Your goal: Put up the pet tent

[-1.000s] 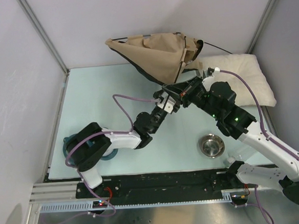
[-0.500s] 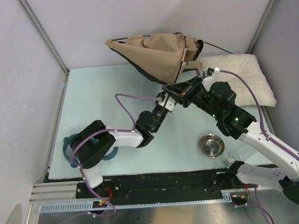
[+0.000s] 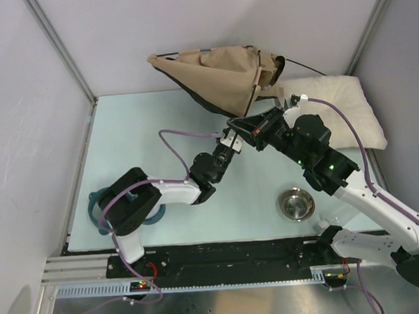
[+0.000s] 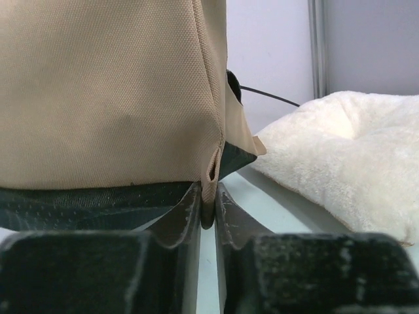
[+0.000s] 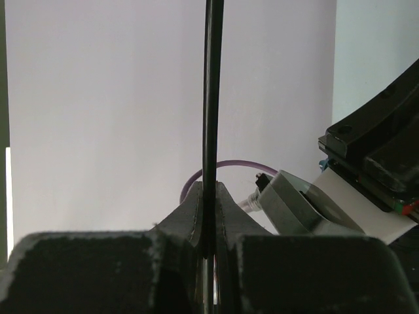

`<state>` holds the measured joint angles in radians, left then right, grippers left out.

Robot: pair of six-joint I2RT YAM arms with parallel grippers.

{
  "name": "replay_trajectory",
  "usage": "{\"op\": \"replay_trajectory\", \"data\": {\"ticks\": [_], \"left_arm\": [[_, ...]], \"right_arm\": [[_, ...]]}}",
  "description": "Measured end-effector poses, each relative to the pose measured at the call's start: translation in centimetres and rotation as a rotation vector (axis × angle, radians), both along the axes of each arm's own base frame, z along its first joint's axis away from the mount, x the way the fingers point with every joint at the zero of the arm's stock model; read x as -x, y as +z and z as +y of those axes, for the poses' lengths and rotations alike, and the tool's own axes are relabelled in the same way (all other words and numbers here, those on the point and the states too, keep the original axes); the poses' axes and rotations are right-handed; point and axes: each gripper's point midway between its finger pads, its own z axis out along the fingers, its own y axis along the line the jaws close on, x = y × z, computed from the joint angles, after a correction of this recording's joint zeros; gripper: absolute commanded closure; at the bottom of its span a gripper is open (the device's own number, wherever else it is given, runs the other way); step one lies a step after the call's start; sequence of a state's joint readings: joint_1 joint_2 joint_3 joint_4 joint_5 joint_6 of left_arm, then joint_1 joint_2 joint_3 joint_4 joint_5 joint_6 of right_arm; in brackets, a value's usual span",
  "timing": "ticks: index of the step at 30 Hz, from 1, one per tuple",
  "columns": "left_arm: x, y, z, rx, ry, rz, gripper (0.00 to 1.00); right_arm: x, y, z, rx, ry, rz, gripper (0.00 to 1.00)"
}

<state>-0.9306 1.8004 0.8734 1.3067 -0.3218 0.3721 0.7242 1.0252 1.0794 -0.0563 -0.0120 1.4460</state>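
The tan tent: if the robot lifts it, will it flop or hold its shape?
Probably floppy: the tent fabric shows creases and folds. Likely light, since the left end effector grips it by only a small pinch at a corner. The thin black pole in the right end effector looks slim enough to bend springily.

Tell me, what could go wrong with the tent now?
1. The left claw pinches only the tip of the tent corner, so the fabric might slip out.
2. The right claw squeezes a thin black pole, which might slide or bend.
3. Both claws sit very close together in the top view, so they might bump.
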Motion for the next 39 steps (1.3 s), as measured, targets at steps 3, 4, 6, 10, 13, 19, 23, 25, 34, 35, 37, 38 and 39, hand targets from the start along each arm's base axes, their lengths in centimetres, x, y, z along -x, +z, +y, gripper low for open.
{"op": "replay_trajectory", "data": {"ticks": [3,4,6,10,13,19,23,25,34,35,37,38,39], "left_arm": [[-0.2,0.2,0.1,0.011,0.005,0.001,0.99],[-0.2,0.2,0.2,0.011,0.008,0.002,0.99],[-0.3,0.2,0.2,0.012,0.009,0.002,1.00],[-0.2,0.2,0.2,0.010,0.001,0.002,1.00],[0.4,-0.7,0.5,-0.006,-0.020,0.013,1.00],[3.0,-1.0,2.7,-0.002,-0.067,0.031,1.00],[4.6,-0.5,4.3,0.017,-0.089,0.029,1.00],[5.4,-0.4,4.9,0.024,-0.103,0.030,1.00],[8.3,0.6,7.6,0.058,-0.132,0.012,1.00],[8.5,0.7,7.9,0.061,-0.132,0.009,1.00],[9.1,1.2,8.5,0.074,-0.131,0.003,1.00],[9.3,1.3,8.7,0.077,-0.130,0.002,1.00],[9.6,1.3,8.8,0.074,-0.131,0.005,1.00]], "right_arm": [[0.0,0.0,0.0,0.001,0.000,-0.001,1.00],[0.0,0.0,0.0,0.002,0.000,-0.001,1.00],[0.0,0.0,0.0,0.002,0.000,-0.001,1.00],[0.0,0.0,0.0,0.002,0.000,-0.001,1.00],[0.0,-0.2,0.0,0.007,0.003,0.001,1.00],[0.7,-1.0,0.0,0.038,0.035,0.024,1.00],[1.9,-1.0,-0.4,0.056,0.076,0.016,1.00],[2.5,-1.2,-0.7,0.076,0.089,0.012,1.00],[2.6,-3.7,-1.2,0.220,0.080,-0.037,1.00],[2.4,-4.0,-1.1,0.238,0.075,-0.046,1.00],[2.0,-4.5,-0.8,0.268,0.065,-0.059,1.00],[1.7,-4.8,-0.6,0.283,0.058,-0.066,1.00],[1.5,-5.0,-0.3,0.297,0.053,-0.076,1.00]]}}
